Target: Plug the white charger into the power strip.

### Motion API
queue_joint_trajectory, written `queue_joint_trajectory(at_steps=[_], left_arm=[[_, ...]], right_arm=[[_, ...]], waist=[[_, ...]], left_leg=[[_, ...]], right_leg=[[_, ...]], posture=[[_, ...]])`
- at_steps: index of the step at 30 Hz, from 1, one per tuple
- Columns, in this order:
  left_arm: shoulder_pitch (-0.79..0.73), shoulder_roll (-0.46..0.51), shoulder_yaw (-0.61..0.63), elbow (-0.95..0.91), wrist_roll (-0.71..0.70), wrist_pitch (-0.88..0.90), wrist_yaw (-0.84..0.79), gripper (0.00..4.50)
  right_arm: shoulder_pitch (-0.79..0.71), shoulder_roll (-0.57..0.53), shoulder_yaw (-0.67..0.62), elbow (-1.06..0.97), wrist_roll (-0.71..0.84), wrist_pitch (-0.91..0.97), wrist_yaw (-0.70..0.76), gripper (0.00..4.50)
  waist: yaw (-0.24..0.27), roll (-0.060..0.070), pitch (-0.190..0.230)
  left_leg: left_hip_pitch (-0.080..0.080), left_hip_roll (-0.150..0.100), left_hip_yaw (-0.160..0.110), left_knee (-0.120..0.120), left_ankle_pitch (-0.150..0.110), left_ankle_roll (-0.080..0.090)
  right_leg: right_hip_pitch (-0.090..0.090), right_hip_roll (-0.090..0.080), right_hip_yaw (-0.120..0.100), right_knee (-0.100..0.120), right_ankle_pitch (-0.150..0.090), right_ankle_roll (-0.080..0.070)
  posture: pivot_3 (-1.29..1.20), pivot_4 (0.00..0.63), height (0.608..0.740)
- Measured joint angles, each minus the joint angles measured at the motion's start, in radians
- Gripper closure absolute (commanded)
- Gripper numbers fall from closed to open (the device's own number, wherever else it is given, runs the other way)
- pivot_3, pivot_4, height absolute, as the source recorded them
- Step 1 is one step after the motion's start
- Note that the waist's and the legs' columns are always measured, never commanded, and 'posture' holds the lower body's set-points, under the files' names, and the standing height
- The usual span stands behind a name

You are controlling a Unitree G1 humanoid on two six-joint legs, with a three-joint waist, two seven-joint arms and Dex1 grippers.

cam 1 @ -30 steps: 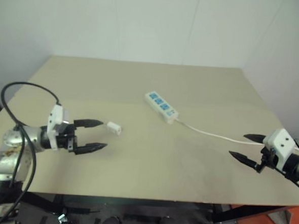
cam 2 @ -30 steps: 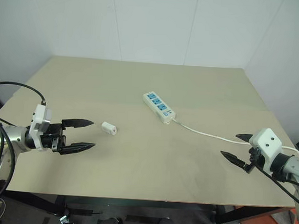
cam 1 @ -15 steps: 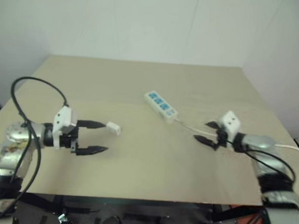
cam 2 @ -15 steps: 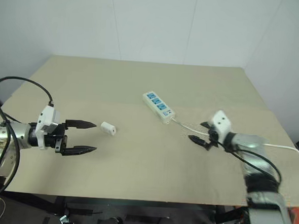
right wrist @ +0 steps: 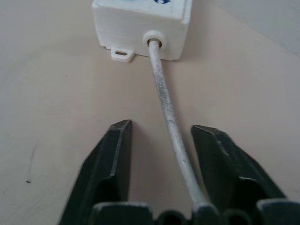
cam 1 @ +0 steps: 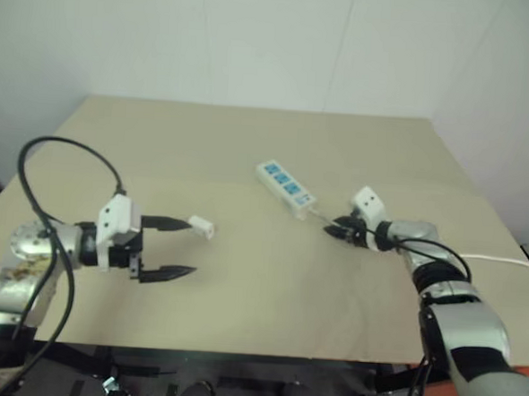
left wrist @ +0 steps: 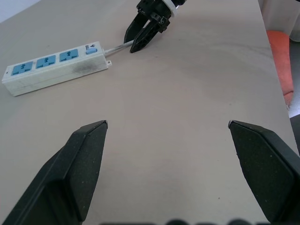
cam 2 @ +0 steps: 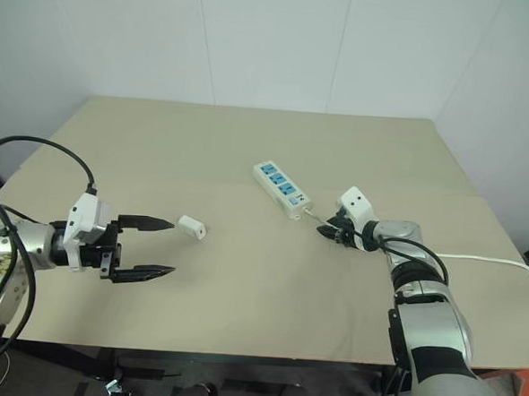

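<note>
the charger lies on the table, just beyond the upper finger of the left gripper, long axis slanting across the reach. that gripper is spread wide and empty, the nearer one. the right gripper, part closed, straddles the cord beside the strip.

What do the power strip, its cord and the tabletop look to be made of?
Power strip: hard white plastic by its moulded edges, slightly scuffed, with blue socket faces. Cord: flexible white sheathing, probably rubber or PVC, matte and grimy. Tabletop: smooth matte beige sheet, possibly laminate or painted board; the look leaves it open.
</note>
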Motion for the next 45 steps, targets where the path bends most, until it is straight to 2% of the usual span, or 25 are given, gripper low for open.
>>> queue_joint_trajectory(at_steps=[3,6,9,11,12,15,17,19,20,24,30,36,45], left_arm=[[0.006,-0.009,0.000,0.000,0.000,0.000,0.008,0.00],[-0.007,-0.020,-0.007,0.005,0.001,-0.001,0.009,0.00],[-0.036,-0.035,-0.037,0.012,0.006,-0.009,0.004,0.00],[-0.045,-0.044,-0.054,0.016,0.006,-0.011,-0.001,0.00],[-0.052,-0.047,-0.063,0.017,0.005,-0.012,-0.010,0.00],[-0.071,-0.047,-0.068,0.044,0.004,-0.015,-0.029,0.00],[-0.082,-0.051,-0.075,0.070,0.005,-0.016,-0.040,0.00],[-0.101,-0.056,-0.096,0.093,0.009,-0.022,-0.055,0.00],[-0.117,-0.065,-0.109,0.104,0.015,-0.025,-0.058,0.00],[-0.156,-0.080,-0.133,0.126,0.024,-0.028,-0.060,0.00],[-0.156,-0.081,-0.140,0.140,0.030,-0.030,-0.063,0.00],[-0.141,-0.083,-0.143,0.137,0.030,-0.031,-0.059,0.00],[-0.149,-0.085,-0.144,0.137,0.039,-0.044,-0.063,0.00]], right_arm=[[0.000,0.000,-0.001,0.003,-0.008,-0.016,0.002,4.42],[0.004,0.002,-0.012,-0.003,-0.007,-0.018,0.022,4.47],[0.075,-0.008,-0.013,-0.121,0.001,-0.021,0.059,4.47],[0.165,-0.031,-0.014,-0.265,0.012,-0.017,0.074,4.47],[0.251,-0.058,-0.028,-0.406,0.038,0.010,0.090,4.47],[0.475,-0.130,-0.091,-0.722,0.116,0.148,0.108,4.47],[0.568,-0.162,-0.119,-0.845,0.143,0.221,0.098,4.47],[0.636,-0.182,-0.134,-0.951,0.159,0.287,0.086,3.79],[0.665,-0.193,-0.135,-1.004,0.168,0.329,0.080,3.57],[0.748,-0.181,-0.142,-1.153,0.198,0.442,0.021,2.17],[0.770,-0.027,-0.198,-1.274,0.244,0.428,-0.156,0.04],[0.756,0.092,-0.189,-1.303,0.258,0.412,-0.266,0.04],[0.683,0.206,-0.127,-1.201,0.206,0.346,-0.419,0.04]], waist=[[-0.001,0.000,0.000],[-0.003,0.000,0.000],[-0.001,0.000,0.000],[0.001,0.000,0.000],[0.004,0.000,0.000],[0.020,0.000,0.000],[0.023,0.000,0.000],[0.019,0.000,0.000],[0.018,0.000,0.000],[0.014,0.000,0.000],[0.003,0.000,0.000],[0.005,0.000,0.000],[0.004,0.000,0.000]], left_leg=[[0.000,0.000,0.000,0.000,0.000,0.000],[0.001,0.000,0.000,0.000,0.000,0.000],[0.000,0.000,0.000,0.000,0.000,0.000],[0.000,0.000,0.000,0.000,0.000,0.000],[-0.002,0.000,-0.001,-0.001,0.000,0.000],[-0.005,0.000,-0.002,-0.001,0.000,0.000],[-0.005,-0.001,-0.001,0.000,0.000,0.000],[-0.004,0.000,0.000,0.002,0.000,0.000],[-0.004,0.000,0.000,0.002,0.000,0.000],[0.000,0.000,0.000,0.003,0.000,0.000],[-0.001,0.000,-0.001,0.002,0.000,0.000],[-0.001,0.000,-0.001,0.002,0.000,0.000],[-0.001,0.000,-0.001,0.002,0.000,0.000]], right_leg=[[0.000,0.000,0.000,0.000,0.000,0.001],[0.000,0.000,0.000,0.001,0.000,0.001],[0.000,0.001,0.000,0.001,0.000,0.001],[-0.001,0.000,0.000,0.000,0.000,0.000],[-0.001,0.000,0.000,0.000,0.000,0.000],[-0.002,0.000,-0.002,-0.001,0.000,0.001],[-0.003,0.000,-0.001,-0.001,0.000,0.001],[-0.002,0.000,-0.001,-0.001,-0.002,0.007],[-0.002,0.000,-0.001,-0.001,-0.001,0.007],[0.001,0.001,0.000,-0.001,-0.001,0.008],[0.000,0.001,0.001,-0.001,-0.001,0.007],[0.000,0.001,0.000,-0.001,-0.001,0.007],[0.000,0.001,0.000,-0.001,-0.001,0.007]], posture=[[0.00,0.150,0.740],[0.00,0.150,0.740],[0.00,0.150,0.740],[0.00,0.150,0.740],[0.00,0.150,0.740],[0.00,0.150,0.740],[0.00,0.150,0.740],[0.00,0.150,0.740],[0.00,0.150,0.740],[0.00,0.150,0.740],[0.00,0.150,0.740],[0.00,0.150,0.740],[0.00,0.150,0.740]])
